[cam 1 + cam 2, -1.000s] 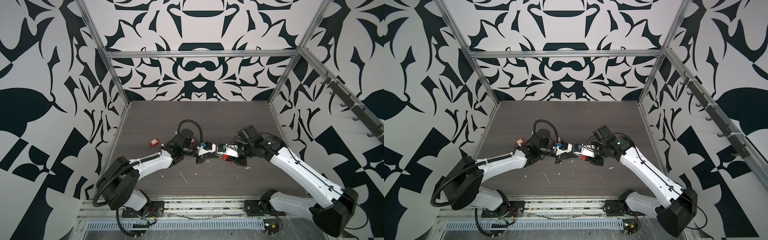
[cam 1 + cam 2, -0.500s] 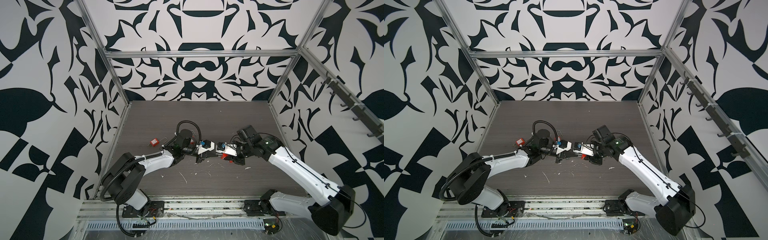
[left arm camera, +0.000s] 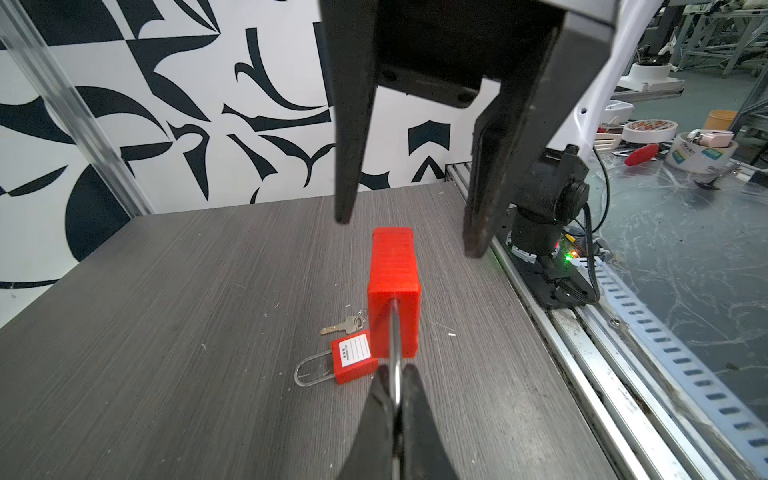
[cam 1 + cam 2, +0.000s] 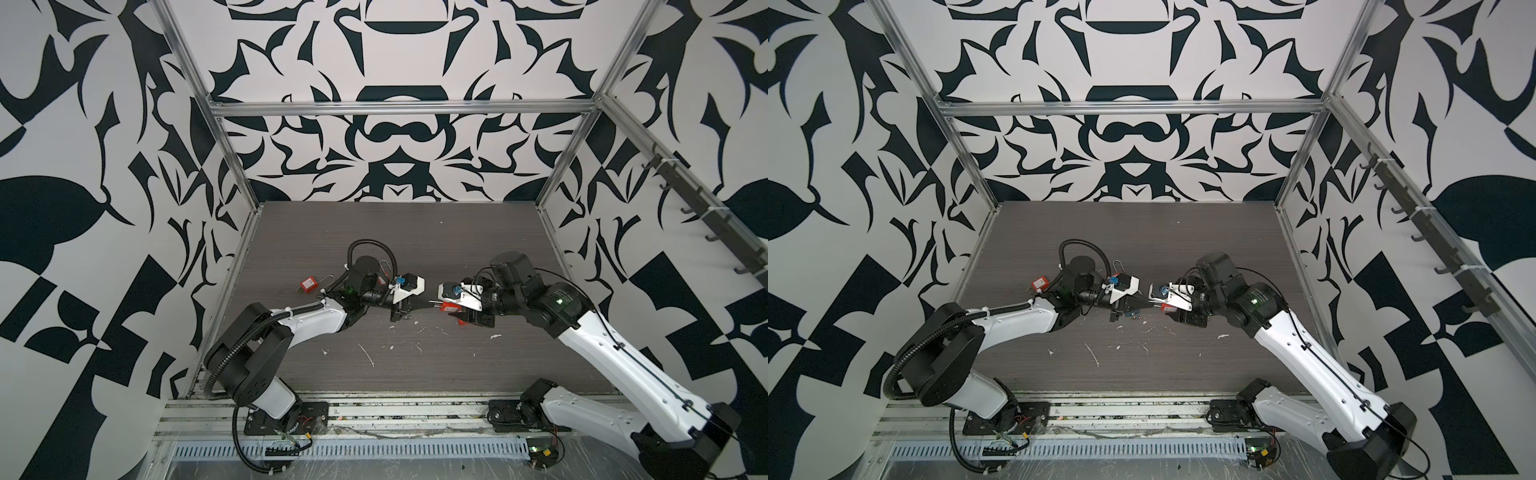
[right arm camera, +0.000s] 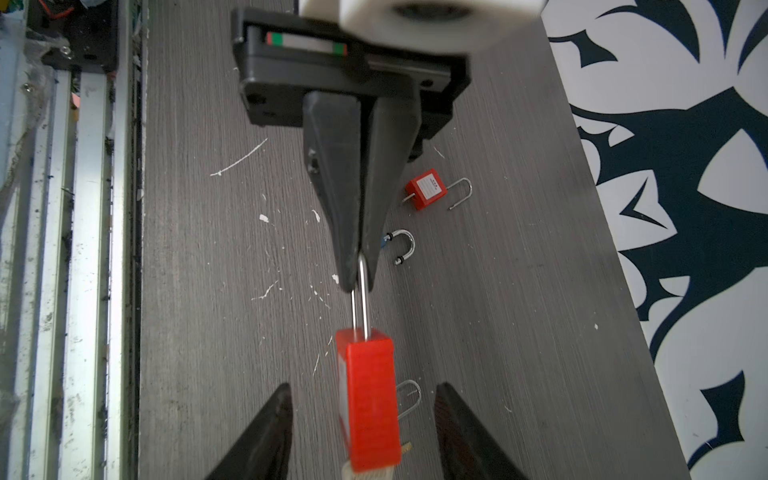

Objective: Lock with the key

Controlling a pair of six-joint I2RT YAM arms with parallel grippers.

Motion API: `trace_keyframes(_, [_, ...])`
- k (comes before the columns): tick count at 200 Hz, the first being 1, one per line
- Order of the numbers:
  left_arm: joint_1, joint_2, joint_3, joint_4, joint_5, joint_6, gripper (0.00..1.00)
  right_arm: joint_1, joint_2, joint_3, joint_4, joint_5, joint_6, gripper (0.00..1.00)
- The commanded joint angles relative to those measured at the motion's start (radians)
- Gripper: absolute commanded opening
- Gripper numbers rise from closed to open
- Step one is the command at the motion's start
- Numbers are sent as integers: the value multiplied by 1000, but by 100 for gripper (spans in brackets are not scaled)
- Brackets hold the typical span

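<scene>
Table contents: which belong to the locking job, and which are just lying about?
In use: red padlock, shackle pinched by left gripper; right gripper, jaws open either side of it.
Lying about: near padlock, loose key, far padlock, silver shackle, white scraps.

A robotics lab cell: patterned wall panels (image 4: 291, 62), aluminium framing (image 4: 403, 109), tape rolls (image 3: 648, 129) beyond.

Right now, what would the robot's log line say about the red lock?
left gripper: shut on metal loop | right gripper: open, either side of red lock | lock: off the table
</scene>
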Motion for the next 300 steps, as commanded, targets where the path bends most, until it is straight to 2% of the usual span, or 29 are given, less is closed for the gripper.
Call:
trace_keyframes(1, [4, -39, -7, 12, 45, 1, 0, -4, -42, 60, -81, 43, 24, 57])
trace_keyframes(77, [-10, -60, 3, -65, 65, 35, 0, -7, 55, 40, -69, 113, -18, 53])
trace_keyframes(119, [-26, -63, 13, -94, 63, 54, 0, -8, 79, 28, -1, 24, -17, 45])
trace_keyframes(160, [-31, -62, 22, -95, 62, 52, 0, -8, 97, 30, 14, -76, 0, 28])
trace_keyframes(209, [-37, -53, 33, -95, 61, 53, 0, -8, 109, 41, 21, -169, 13, 20])
trace_keyframes(227, [-39, -50, 38, -97, 58, 56, 0, -8, 103, 33, 48, -175, 24, 24])
trace_keyframes(243, [-37, -59, 42, -126, 54, 80, 0, -8, 88, 35, 51, -149, 22, 39])
trace_keyframes(253, [-35, -73, 49, -162, 46, 105, 0, -7, 71, 41, 29, -104, 15, 45])
trace_keyframes(273, [-30, -91, 59, -218, 44, 138, 0, -16, 23, 48, -24, -28, 5, 49])
trace_keyframes(300, [-22, -102, 61, -237, 43, 154, 0, -49, -7, 88, -173, -20, 30, 51])
